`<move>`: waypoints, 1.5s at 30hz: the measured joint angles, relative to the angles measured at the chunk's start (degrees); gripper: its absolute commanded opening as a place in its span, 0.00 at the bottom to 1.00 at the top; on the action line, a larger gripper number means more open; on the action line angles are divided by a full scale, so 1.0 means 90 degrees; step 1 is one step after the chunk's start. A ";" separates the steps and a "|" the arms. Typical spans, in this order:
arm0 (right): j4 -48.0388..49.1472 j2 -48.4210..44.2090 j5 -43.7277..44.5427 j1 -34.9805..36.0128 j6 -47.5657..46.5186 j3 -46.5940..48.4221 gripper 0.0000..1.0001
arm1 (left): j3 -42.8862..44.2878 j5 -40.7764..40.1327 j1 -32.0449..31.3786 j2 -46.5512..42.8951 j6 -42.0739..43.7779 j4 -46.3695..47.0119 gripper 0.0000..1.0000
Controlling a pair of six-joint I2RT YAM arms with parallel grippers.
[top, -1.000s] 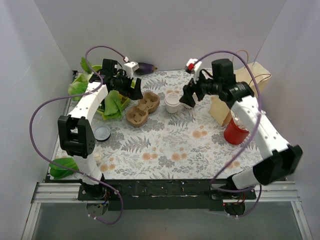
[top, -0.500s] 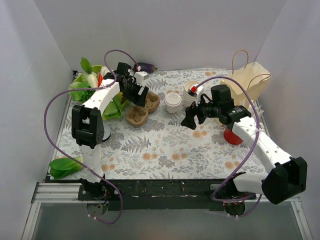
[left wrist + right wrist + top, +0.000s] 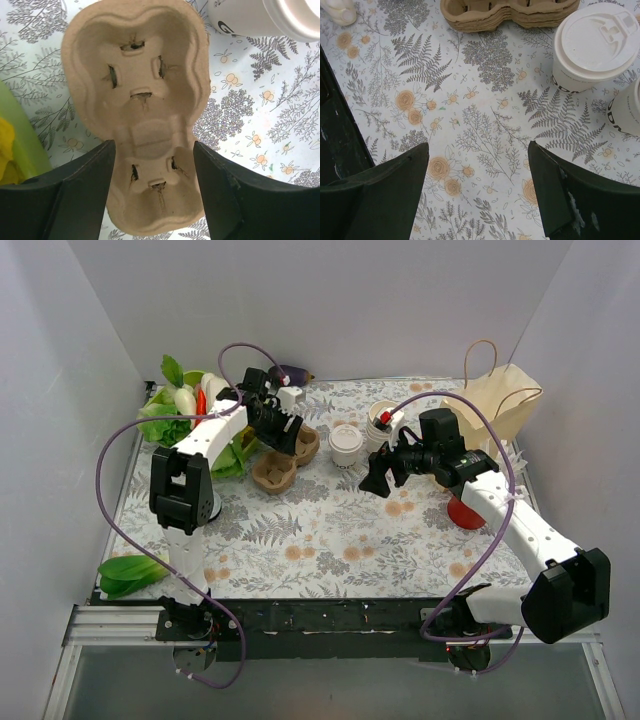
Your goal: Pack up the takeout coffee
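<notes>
The takeout coffee point(image 3: 346, 443) is a cream cup with a white lid. It stands upright on the floral cloth, right of a brown pulp cup carrier point(image 3: 285, 455). My left gripper point(image 3: 290, 435) is open over the carrier. In the left wrist view its fingers point(image 3: 85, 190) straddle the carrier's point(image 3: 135, 95) near end, and the cup point(image 3: 260, 20) shows at the top right. My right gripper point(image 3: 376, 480) is open and empty above the cloth, in front and right of the cup. The right wrist view shows the gripper point(image 3: 477, 147) over bare cloth, the cup point(image 3: 597, 45) at upper right and the carrier point(image 3: 510, 12) at the top.
A stack of lidless cream cups point(image 3: 381, 423) stands right of the coffee. A paper bag point(image 3: 495, 405) stands at the back right, with a red cup point(image 3: 468, 508) in front of it. Vegetables point(image 3: 175, 420) lie at the back left, a leaf point(image 3: 125, 575) at the front left.
My right gripper has pulled back from beside the coffee cup toward the front. My left gripper has come down over the carrier and now straddles it.
</notes>
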 measured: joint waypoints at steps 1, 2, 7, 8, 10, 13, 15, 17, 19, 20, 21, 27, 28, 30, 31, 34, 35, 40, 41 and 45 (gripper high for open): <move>0.0000 0.0000 0.0000 0.0000 0.0000 0.0000 0.88 | 0.0007 -0.0002 -0.0029 0.0041 -0.0005 0.0010 0.59; 0.0005 0.0000 0.0000 -0.0002 0.0000 0.0000 0.88 | 0.0022 -0.0005 -0.0061 0.0087 -0.0010 0.0007 0.58; 0.0005 0.0000 0.0000 -0.0005 0.0000 0.0000 0.88 | 0.0121 -0.0012 -0.0153 0.0313 -0.0005 0.0017 0.56; 0.0005 0.0000 0.0000 -0.0005 0.0000 0.0000 0.88 | 0.0134 -0.0024 -0.0160 0.0355 -0.0005 0.0027 0.56; 0.0005 0.0000 0.0000 -0.0005 0.0000 0.0000 0.87 | 0.0165 -0.0049 -0.0160 0.0401 -0.0007 0.0027 0.55; 0.0007 0.0000 0.0000 -0.0005 0.0000 0.0000 0.88 | 0.0175 -0.0056 -0.0160 0.0408 -0.0007 0.0024 0.53; 0.0005 0.0000 0.0000 -0.0005 0.0000 0.0000 0.88 | 0.0175 -0.0073 -0.0160 0.0410 -0.0007 0.0022 0.51; 0.0005 0.0000 0.0000 -0.0005 0.0000 0.0000 0.88 | 0.0175 -0.0080 -0.0165 0.0410 -0.0022 0.0019 0.47; 0.0005 0.0000 0.0000 -0.0005 0.0000 0.0000 0.88 | 0.0175 -0.0100 -0.0170 0.0410 -0.0029 0.0022 0.46; 0.0005 0.0000 0.0000 -0.0005 0.0000 0.0000 0.88 | 0.0177 -0.0109 -0.0170 0.0410 -0.0029 0.0022 0.45; 0.0005 0.0000 0.0002 -0.0005 0.0000 0.0000 0.88 | 0.0177 -0.0121 -0.0170 0.0410 -0.0034 0.0022 0.44; 0.0007 0.0000 0.0002 -0.0005 0.0000 0.0000 0.87 | 0.0197 -0.0158 -0.0170 0.0410 -0.0051 0.0024 0.40; 0.0005 0.0000 0.0002 -0.0005 0.0000 0.0000 0.88 | 0.0199 -0.0165 -0.0170 0.0410 -0.0053 0.0024 0.41; 0.0007 0.0000 0.0002 -0.0005 0.0000 0.0000 0.88 | 0.0199 -0.0172 -0.0170 0.0410 -0.0056 0.0027 0.43; 0.0007 0.0000 0.0002 -0.0005 0.0000 0.0000 0.88 | 0.0199 -0.0172 -0.0170 0.0410 -0.0058 0.0029 0.44; 0.0007 0.0000 0.0002 -0.0005 0.0000 0.0000 0.88 | 0.0199 -0.0182 -0.0185 0.0410 -0.0073 0.0039 0.44; 0.0007 0.0000 0.0002 -0.0005 0.0000 -0.0002 0.88 | 0.0199 -0.0192 -0.0194 0.0410 -0.0075 0.0041 0.44; 0.0007 0.0000 0.0002 -0.0005 -0.0002 -0.0002 0.88 | 0.0199 -0.0306 -0.0250 0.0410 -0.0075 0.0044 0.41; 0.0007 0.0000 0.0002 -0.0005 -0.0002 -0.0002 0.88 | 0.0199 -0.0333 -0.0255 0.0410 -0.0075 0.0044 0.40; 0.0007 0.0000 0.0000 -0.0005 -0.0002 -0.0002 0.88 | 0.0199 -0.0413 -0.0262 0.0410 -0.0083 0.0051 0.32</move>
